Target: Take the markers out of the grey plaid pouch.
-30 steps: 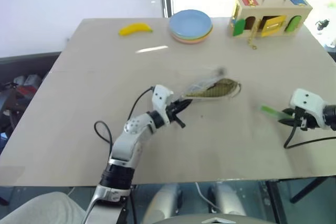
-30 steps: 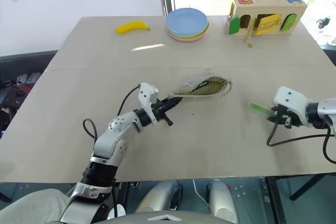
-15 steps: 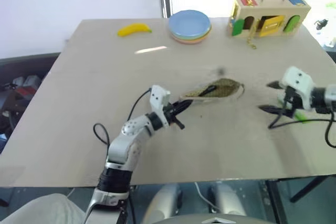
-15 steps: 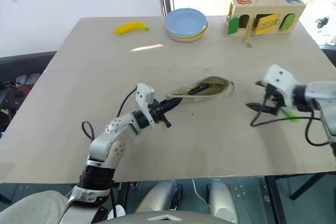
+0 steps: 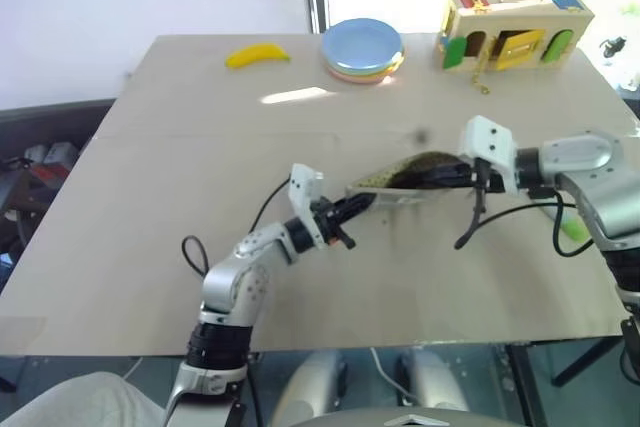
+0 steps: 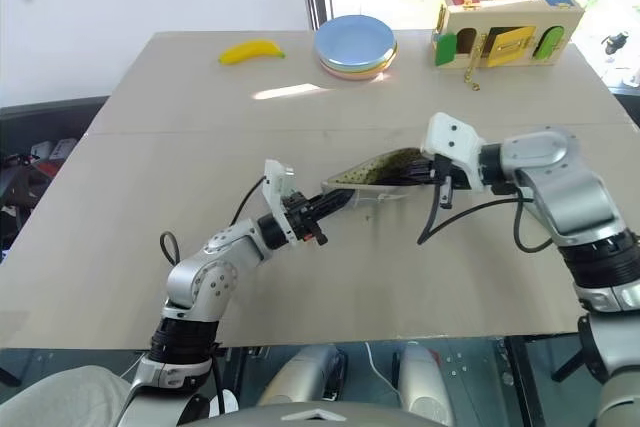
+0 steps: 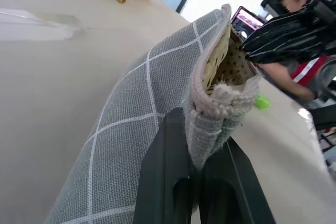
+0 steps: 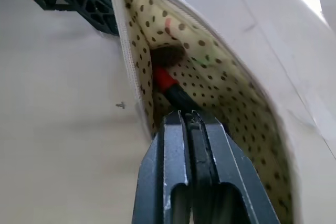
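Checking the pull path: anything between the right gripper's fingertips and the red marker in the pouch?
Nothing. In the right wrist view the right gripper is shut on the red marker's dark end, inside the grey plaid pouch's dotted lining; no gap, no fabric between.

Red marker (image 8: 167, 83) tip, seemingly pouch-hidden

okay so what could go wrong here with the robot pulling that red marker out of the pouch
The right pincer pinches just the dark end of the red marker, so it may slip free. The left pincer clamps only a corner edge of the grey plaid pouch, so a pull might drag the pouch loose. The green marker lies near the table edge and could roll off.
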Controlling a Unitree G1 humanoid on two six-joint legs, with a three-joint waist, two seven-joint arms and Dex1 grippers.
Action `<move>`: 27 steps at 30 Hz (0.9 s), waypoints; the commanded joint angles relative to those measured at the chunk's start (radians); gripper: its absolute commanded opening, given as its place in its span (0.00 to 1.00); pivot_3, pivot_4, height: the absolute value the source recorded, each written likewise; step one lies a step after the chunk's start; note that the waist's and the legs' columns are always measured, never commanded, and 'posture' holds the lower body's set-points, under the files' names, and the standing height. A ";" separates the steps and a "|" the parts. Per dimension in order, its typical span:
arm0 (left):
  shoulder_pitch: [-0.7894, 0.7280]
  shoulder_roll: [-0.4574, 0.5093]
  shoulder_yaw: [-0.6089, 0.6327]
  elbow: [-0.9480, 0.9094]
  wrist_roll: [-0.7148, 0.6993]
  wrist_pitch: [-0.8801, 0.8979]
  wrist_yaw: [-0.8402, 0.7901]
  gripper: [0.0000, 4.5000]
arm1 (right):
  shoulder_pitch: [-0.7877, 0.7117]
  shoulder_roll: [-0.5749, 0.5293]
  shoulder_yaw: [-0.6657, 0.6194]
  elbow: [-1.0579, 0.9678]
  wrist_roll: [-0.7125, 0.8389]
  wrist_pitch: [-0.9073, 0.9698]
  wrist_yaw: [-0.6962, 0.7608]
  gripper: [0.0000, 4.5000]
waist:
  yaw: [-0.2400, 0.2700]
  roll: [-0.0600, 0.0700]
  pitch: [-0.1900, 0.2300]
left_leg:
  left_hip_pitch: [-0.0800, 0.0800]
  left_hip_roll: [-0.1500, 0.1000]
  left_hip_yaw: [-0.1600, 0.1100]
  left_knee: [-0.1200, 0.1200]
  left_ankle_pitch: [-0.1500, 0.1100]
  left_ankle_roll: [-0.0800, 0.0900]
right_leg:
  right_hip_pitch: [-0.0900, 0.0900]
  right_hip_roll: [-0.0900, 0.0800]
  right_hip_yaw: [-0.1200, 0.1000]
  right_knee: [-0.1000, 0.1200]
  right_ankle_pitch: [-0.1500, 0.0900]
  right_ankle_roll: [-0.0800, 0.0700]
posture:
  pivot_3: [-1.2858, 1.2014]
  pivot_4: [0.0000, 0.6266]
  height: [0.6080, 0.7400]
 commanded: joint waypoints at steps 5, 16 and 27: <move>-0.007 -0.005 0.003 -0.095 -0.172 0.169 -0.022 0.00 | -0.079 -0.049 0.134 0.106 -0.168 -0.167 0.129 0.01 | 0.001 0.000 0.000 | 0.000 0.000 0.000 0.000 0.000 0.000 | 0.000 0.000 0.000 0.000 0.000 0.000 | 0.52 0.24 1.00; 0.000 0.002 0.053 -0.090 -0.397 0.378 -0.008 0.00 | -0.141 -0.134 0.171 -0.152 -0.190 0.036 0.304 1.00 | 0.000 0.000 0.000 | 0.000 0.000 0.000 0.000 0.000 0.000 | 0.000 0.000 0.000 0.000 0.000 0.000 | 0.52 0.24 1.00; -0.016 0.006 0.027 0.010 -0.391 0.413 -0.026 0.00 | -0.127 -0.174 0.352 -0.155 -0.273 0.099 0.385 1.00 | 0.001 0.000 0.000 | 0.000 0.000 0.000 0.000 0.000 0.000 | 0.000 0.000 0.000 0.000 0.000 0.000 | 0.52 0.24 1.00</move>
